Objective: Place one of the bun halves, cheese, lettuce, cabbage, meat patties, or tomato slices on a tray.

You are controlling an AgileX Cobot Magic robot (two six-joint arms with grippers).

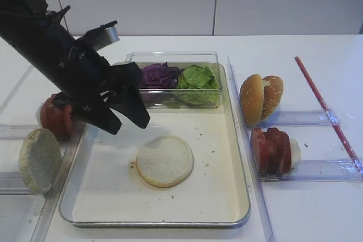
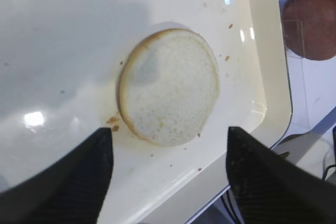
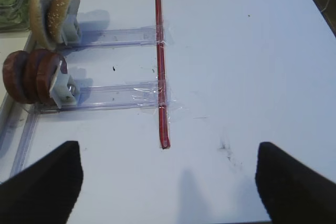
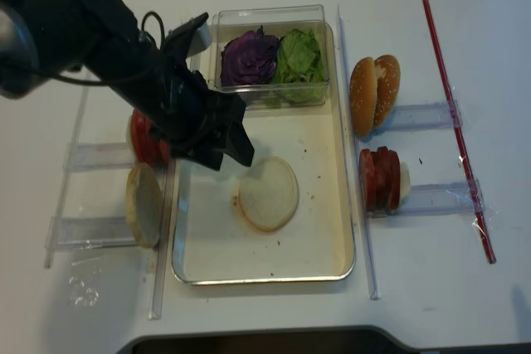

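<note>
Lying flat, cut face up, a bun half sits mid-tray; the left claw, spread, hangs beside it, near a clear box of cabbage and lettuce.

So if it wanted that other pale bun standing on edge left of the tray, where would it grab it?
Probably from above, fingers straddling the top rim of the upright bun half, one on the flat cut face, one on the crust side. It stands on edge beside the tray, so its thin profile suits the open left gripper nearby.
</note>
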